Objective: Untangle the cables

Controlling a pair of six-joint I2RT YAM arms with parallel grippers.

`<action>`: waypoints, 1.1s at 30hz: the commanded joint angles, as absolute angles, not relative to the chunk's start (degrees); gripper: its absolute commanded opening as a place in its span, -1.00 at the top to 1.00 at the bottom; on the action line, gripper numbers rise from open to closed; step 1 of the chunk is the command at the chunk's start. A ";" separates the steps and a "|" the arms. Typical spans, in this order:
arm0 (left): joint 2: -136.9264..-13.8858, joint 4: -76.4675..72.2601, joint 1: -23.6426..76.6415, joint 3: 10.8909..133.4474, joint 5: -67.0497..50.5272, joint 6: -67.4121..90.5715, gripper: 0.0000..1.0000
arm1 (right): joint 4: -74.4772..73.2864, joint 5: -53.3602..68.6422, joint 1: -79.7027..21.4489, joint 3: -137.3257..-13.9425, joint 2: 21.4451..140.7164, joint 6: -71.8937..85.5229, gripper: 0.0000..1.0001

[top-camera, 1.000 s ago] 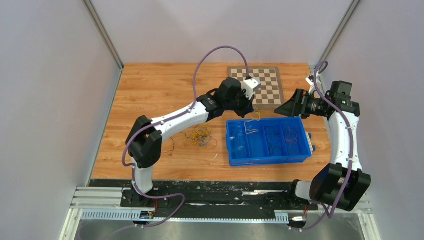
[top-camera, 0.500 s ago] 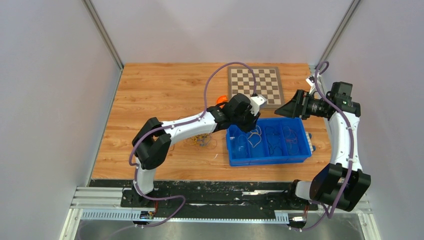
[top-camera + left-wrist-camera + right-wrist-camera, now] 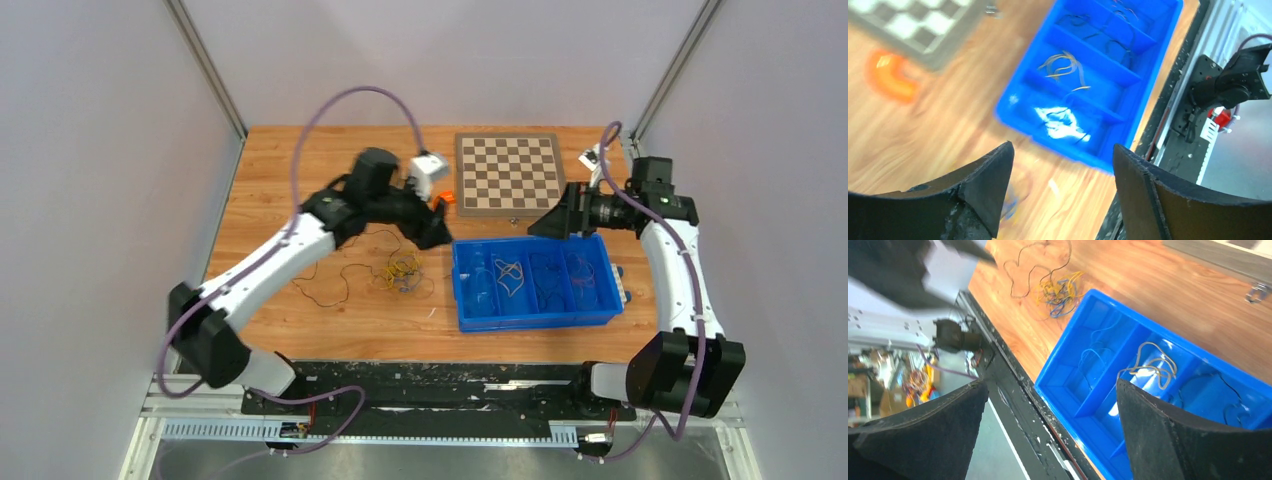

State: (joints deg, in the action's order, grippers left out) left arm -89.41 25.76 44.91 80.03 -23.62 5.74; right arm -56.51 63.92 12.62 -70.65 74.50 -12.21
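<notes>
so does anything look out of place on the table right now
Only the tangled clump of thin yellow and blue wires, lying on the wooden tabletop left of the blue divided plastic tray, with a loose black wire trailing beside it.

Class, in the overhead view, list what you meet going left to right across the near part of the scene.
left arm's black elbow joint → tangled cables → blue tray → right arm's black elbow joint

Table [image 3: 300, 160]: wood-grain top, smooth, low sheen.
Blue bin [image 3: 535, 322]: moulded plastic, glossy; bright glare noted on its floor.
Chessboard [image 3: 508, 172], behind the bin: matt.
Fingers [image 3: 983, 195] of left gripper [image 3: 1062, 150]: black, matt, scuffed, grainy.
Rail [image 3: 400, 428], in front of the bin: bare metal.
</notes>
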 commanded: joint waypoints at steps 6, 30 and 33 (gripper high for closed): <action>-78.76 45.01 16.41 63.90 -43.85 -6.18 -0.28 | -43.70 49.07 -15.79 -71.02 78.81 -10.81 -0.83; -89.75 23.60 9.49 52.61 -44.35 10.52 -0.17 | -30.61 28.91 -38.27 -95.36 118.25 -5.13 0.25; -90.27 23.28 9.37 52.43 -44.72 10.94 -0.17 | -30.61 28.56 -38.53 -95.90 119.88 -5.44 0.23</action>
